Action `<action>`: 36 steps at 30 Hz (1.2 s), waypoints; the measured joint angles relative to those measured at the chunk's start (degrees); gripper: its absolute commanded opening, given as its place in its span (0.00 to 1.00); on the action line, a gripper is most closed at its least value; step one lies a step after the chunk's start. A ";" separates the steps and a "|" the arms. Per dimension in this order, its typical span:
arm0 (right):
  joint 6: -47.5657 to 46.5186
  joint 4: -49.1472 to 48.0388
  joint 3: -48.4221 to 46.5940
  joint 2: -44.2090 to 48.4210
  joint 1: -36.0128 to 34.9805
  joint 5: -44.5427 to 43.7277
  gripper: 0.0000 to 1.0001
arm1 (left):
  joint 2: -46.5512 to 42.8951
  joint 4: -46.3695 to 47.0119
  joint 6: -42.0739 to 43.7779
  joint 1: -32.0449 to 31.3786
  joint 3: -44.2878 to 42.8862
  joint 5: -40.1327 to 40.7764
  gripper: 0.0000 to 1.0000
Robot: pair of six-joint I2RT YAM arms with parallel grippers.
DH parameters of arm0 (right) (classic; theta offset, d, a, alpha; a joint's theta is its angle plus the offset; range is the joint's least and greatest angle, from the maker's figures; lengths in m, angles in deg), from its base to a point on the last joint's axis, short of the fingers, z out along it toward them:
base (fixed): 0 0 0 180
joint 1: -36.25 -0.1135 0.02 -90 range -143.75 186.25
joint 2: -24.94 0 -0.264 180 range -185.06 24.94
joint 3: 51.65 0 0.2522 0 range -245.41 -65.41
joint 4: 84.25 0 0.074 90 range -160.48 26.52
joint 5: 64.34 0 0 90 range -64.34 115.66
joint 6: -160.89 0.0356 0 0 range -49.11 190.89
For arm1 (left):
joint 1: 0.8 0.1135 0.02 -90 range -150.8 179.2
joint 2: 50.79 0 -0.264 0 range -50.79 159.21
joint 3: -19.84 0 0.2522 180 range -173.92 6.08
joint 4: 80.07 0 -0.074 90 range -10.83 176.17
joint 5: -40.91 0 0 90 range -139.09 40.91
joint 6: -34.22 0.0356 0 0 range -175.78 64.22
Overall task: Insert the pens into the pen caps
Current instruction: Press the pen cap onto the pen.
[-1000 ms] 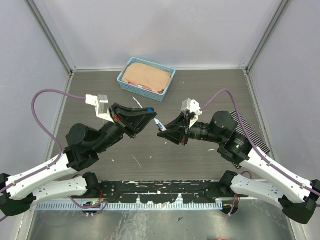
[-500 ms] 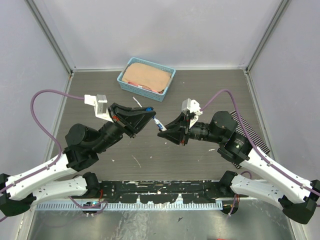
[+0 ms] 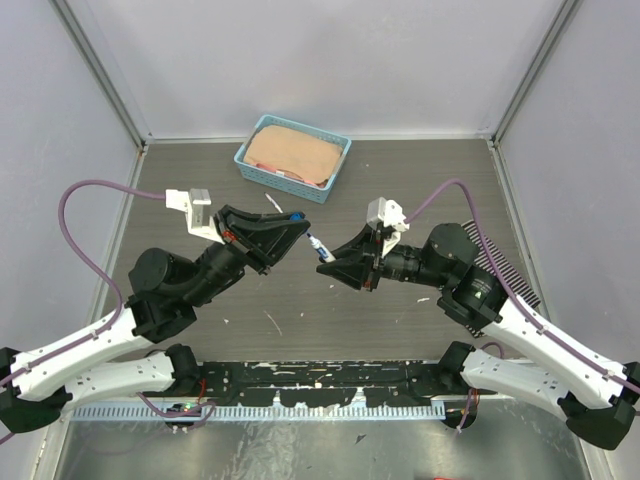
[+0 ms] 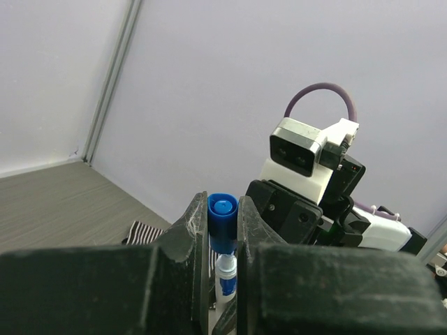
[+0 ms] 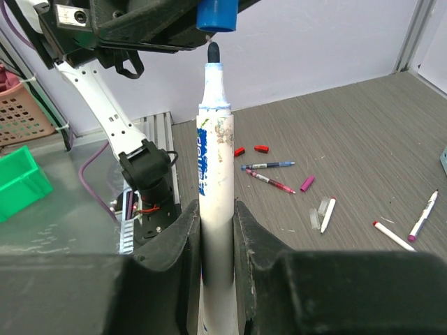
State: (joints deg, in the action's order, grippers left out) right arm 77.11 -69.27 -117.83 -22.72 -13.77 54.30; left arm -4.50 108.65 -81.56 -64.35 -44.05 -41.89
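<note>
Little has been moved: over the table's point(image 3: 420, 180) middle, a blue plastic cap point(image 4: 222, 218) is clamped by the left gripper point(image 3: 296, 223), a white-barrelled blue marker point(image 5: 215, 160) by the right gripper point(image 3: 330, 262), tip not yet inserted; other pens point(image 5: 327, 213) lie uncapped.

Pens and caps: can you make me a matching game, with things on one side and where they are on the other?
Things
1. blue cap
2. white pen
3. magenta cap
4. blue basket

Places
A. gripped in the right pincer
B. standing at the back of the table
C. gripped in the left pincer
D. lying loose on the table

Pairs: 1-C, 2-A, 3-D, 4-B
</note>
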 measured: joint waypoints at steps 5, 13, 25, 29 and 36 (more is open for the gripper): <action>0.00 -0.50 -0.02 0.50 0.00 0.00 0.00 | 0.07 0.07 -0.24 0.00 0.00 0.22 0.00; 0.00 -0.79 -0.09 0.13 0.00 0.00 0.00 | 0.44 0.46 -0.61 0.00 0.00 0.20 0.00; 0.00 -0.79 -0.11 -0.61 0.00 -0.02 0.00 | 0.44 0.79 -1.16 0.00 0.00 0.15 0.00; 0.00 -0.79 -0.11 -0.59 0.00 -0.24 0.00 | 0.44 0.79 -1.40 0.00 0.00 0.13 0.00; 0.00 -0.79 -0.13 -0.59 0.00 -0.48 0.00 | 0.63 0.79 -2.23 0.00 0.02 -0.55 0.00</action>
State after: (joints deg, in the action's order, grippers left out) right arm 77.11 -70.06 -117.96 -23.31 -13.77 53.82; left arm -3.87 109.43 -83.79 -64.35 -44.03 -42.44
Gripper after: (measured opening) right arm 0.252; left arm 0.167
